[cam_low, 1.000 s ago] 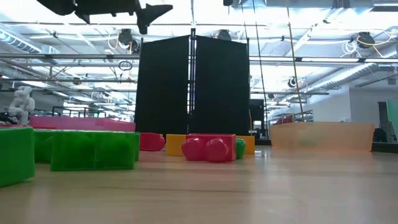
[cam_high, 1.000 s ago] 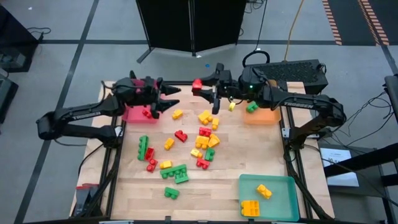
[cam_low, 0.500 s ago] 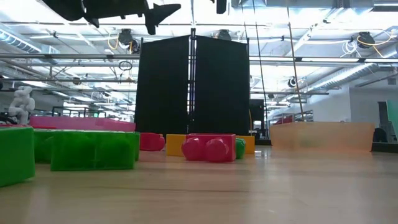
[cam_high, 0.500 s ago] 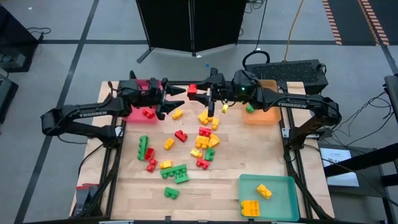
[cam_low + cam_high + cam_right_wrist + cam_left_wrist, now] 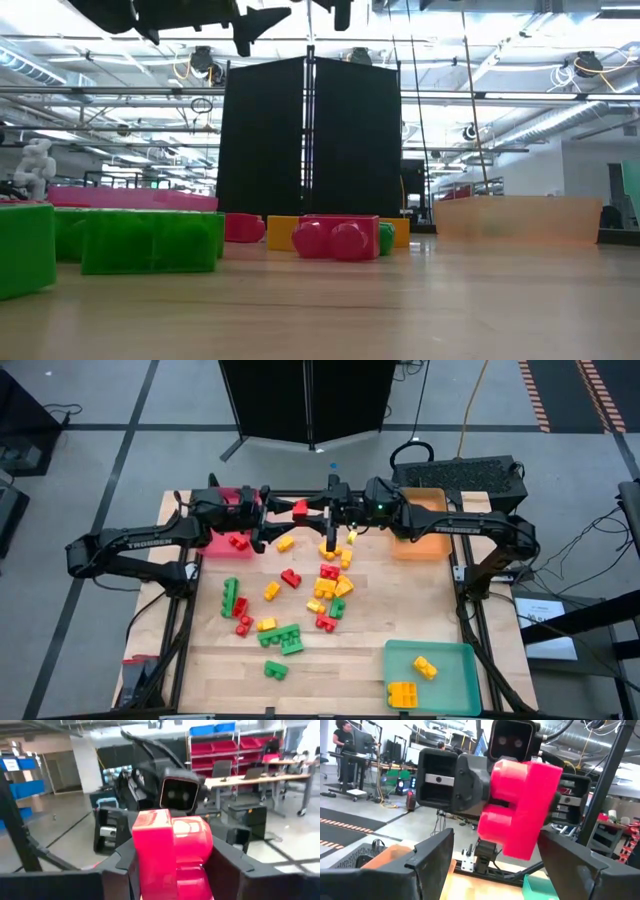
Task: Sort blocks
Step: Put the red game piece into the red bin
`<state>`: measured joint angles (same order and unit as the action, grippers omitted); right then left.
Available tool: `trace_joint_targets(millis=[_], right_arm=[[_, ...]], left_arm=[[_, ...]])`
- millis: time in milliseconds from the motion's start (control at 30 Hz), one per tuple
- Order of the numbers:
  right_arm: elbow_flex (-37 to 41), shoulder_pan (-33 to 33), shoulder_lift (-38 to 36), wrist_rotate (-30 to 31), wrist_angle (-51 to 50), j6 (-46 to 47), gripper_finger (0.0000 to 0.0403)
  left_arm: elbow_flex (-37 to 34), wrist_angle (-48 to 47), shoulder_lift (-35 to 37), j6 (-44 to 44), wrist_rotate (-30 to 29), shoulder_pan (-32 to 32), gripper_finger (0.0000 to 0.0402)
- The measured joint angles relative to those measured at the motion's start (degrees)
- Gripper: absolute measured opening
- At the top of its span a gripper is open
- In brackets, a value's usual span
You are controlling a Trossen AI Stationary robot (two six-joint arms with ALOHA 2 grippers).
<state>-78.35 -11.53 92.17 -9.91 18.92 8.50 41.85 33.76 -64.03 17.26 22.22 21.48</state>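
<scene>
From above, the right gripper point(image 5: 303, 510) has carried its red block point(image 5: 299, 509) further left since a second ago, up to the left gripper point(image 5: 277, 519) above the worktop's point(image 5: 400, 610) far edge. The left wrist view shows the block between that gripper's parted fingers point(image 5: 427, 852). The right wrist view shows the block point(image 5: 172, 850) upright, clamped between the right fingers point(image 5: 227, 857).
</scene>
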Motion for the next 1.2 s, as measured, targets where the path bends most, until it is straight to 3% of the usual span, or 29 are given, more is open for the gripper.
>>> trace_joint_targets(millis=[1200], right_arm=[[0.0,0.1,0.6,-1.9,1.4,1.3,0.0152]], left_arm=[[0.0,-0.2,-0.5,-1.2,-2.4,-1.9,0.0292]])
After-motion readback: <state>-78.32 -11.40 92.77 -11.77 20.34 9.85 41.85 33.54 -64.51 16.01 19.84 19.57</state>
